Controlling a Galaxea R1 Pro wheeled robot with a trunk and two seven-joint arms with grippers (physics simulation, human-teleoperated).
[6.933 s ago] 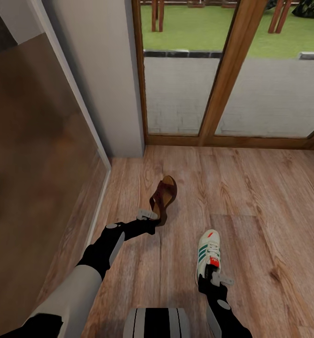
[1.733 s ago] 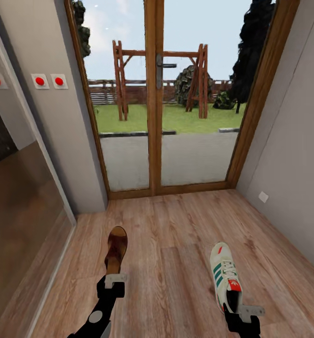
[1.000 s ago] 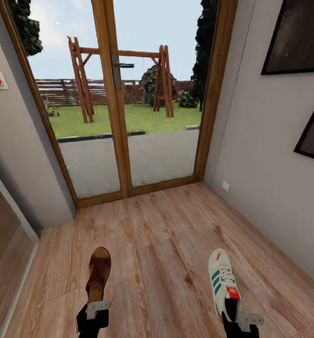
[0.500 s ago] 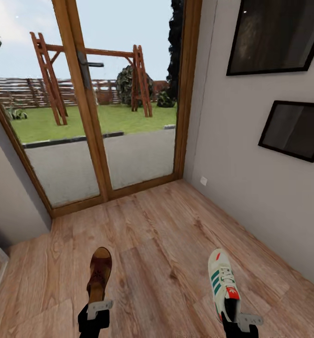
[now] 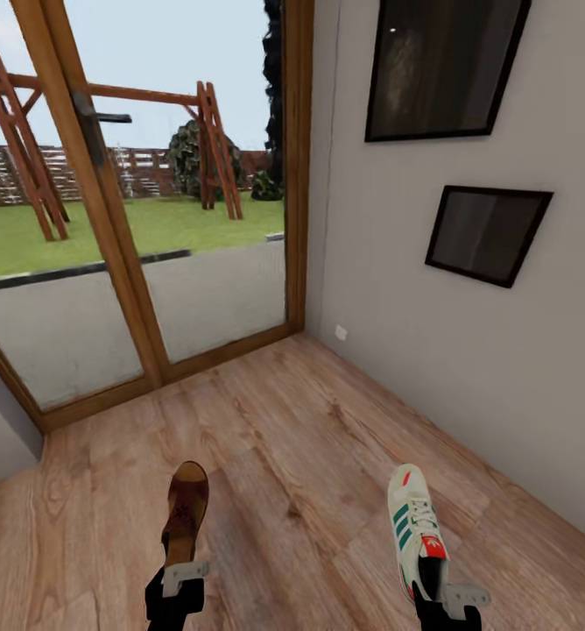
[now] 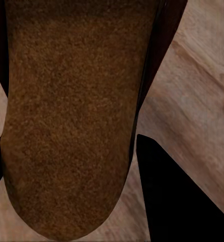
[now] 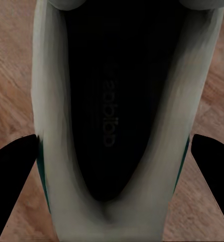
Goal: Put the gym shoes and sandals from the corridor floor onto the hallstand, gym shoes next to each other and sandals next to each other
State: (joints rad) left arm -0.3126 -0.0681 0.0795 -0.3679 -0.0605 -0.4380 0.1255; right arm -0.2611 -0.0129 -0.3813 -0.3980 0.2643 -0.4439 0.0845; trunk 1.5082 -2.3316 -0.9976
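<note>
Wood-plank corridor floor (image 5: 310, 456) runs to a glazed wooden door (image 5: 109, 263) at 11 o'clock; grey wall at 3 o'clock carries two dark framed pictures (image 5: 481, 232). Head view: left gripper (image 5: 184, 574) at 7 o'clock pinches the heel of a brown sandal (image 5: 186, 513); right gripper (image 5: 441, 596) at 5 o'clock pinches the heel of a white gym shoe (image 5: 415, 526), green stripes, red tongue patch. Left wrist view: sandal footbed (image 6: 66, 126) between dark fingers (image 6: 177, 196). Right wrist view: gym shoe opening (image 7: 117, 116) between fingers (image 7: 212, 166), floor beneath.
</note>
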